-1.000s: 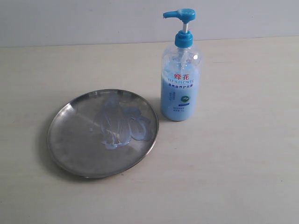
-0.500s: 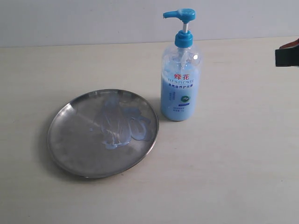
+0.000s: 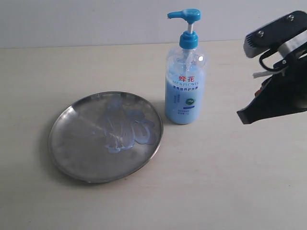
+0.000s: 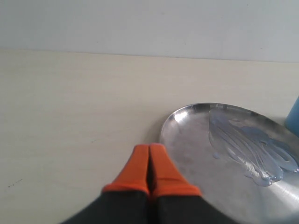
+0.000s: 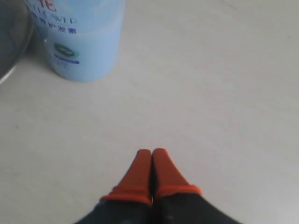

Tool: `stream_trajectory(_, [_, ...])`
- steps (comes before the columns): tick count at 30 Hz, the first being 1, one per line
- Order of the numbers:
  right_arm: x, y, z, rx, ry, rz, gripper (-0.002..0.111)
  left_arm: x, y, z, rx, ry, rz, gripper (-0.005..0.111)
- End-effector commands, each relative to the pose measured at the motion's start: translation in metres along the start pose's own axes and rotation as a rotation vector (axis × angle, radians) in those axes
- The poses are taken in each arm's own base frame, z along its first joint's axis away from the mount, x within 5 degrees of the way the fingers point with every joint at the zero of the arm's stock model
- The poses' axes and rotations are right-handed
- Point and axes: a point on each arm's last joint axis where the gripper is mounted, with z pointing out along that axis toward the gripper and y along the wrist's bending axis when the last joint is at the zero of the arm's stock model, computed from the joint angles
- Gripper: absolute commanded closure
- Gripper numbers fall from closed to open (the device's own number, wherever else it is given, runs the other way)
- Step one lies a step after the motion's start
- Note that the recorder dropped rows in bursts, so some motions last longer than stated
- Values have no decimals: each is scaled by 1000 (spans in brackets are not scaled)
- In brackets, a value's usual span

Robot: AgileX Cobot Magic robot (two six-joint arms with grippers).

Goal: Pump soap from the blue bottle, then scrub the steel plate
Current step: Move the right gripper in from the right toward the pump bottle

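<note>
The blue bottle (image 3: 185, 96) stands upright on the table, its blue pump head (image 3: 184, 15) raised and its spout pointing left. Just left of it lies the steel plate (image 3: 72, 139), with pale blue soap (image 3: 125, 127) smeared across its middle. My right gripper (image 3: 243, 116) hangs shut and empty to the right of the bottle, apart from it. In the right wrist view its orange fingertips (image 5: 152, 152) are pressed together over bare table, with the bottle (image 5: 81, 42) ahead. My left gripper (image 4: 149, 147) is shut and empty beside the plate (image 4: 196, 149); the exterior view does not show it.
The pale wooden table (image 3: 230, 182) runs back to a grey wall (image 3: 96, 19). The right arm's black body (image 3: 283, 91) fills the right edge of the exterior view. A sliver of the bottle (image 4: 294, 116) shows past the plate in the left wrist view.
The right arm has come in from the right edge and moved left and down toward the bottle. Plate, soap and bottle have not moved.
</note>
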Motion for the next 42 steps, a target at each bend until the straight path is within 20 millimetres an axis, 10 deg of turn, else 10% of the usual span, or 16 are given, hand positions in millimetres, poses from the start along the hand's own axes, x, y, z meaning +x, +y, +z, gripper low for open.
stream_trajectory(1, [-4,18,11,41,30,-22,108,0,0,0,-1,-7,-5,107])
stream_trajectory(17, [11,47,49,-79,-190,154,108,0,0,0,-1,-7,-5,107])
stream_trajectory(42, [-2,79,36,-451,-188,90,108,0,0,0,-1,-7,-5,107])
